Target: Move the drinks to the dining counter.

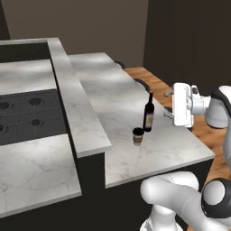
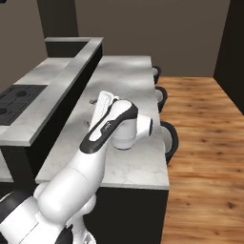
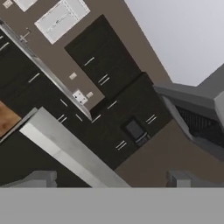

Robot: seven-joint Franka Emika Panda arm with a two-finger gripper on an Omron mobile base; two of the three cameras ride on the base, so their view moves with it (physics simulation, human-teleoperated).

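Standing at centre frame on the marbled tabletop (image 1: 171,149), a wine bottle (image 1: 148,113) and paper cup (image 1: 138,136) are flanked by an open, empty end effector (image 1: 168,104); a careless swing could topple them.

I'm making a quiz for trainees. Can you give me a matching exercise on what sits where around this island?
Things:
1. bottle
2. cup
3. cooktop
4. tool

Descriptions:
A. black, set in the lower top beyond the ledge
B. open, above the counter's edge
C. brown, dark lid, on the counter
D. tall, dark, pale label, just behind the cup

Pairs: 1-D, 2-C, 3-A, 4-B
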